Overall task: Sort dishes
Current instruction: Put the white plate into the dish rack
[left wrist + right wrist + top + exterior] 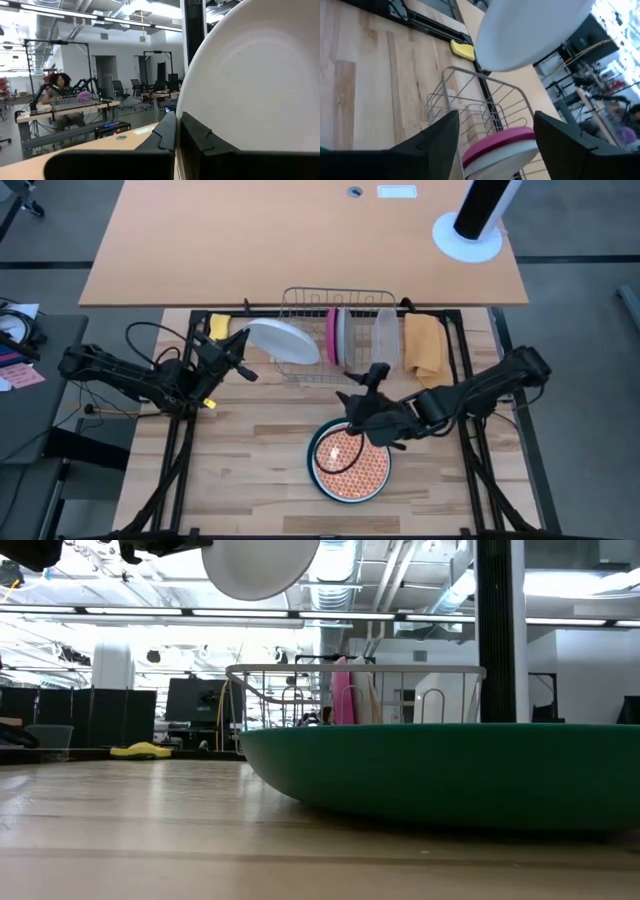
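Dark green round plate (322,478) with orange-patterned plate (349,461) inside, near table's front edge; right gripper (362,412) above, fingers spread, empty. Left gripper (236,345) clamps white round plate (283,341) by rim, raised at wire rack's (300,365) left end. Likely stiff, slick, breakable; hold rim firmly

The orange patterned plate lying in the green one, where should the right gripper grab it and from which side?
Grip the rim. The orange-patterned plate lies flat, nested in the dark green plate, so only its raised edge gives a pinch. Probably take the edge facing the rack, where the right gripper hovers open, one finger over the rim, one under. The left gripper holds the white plate aloft.
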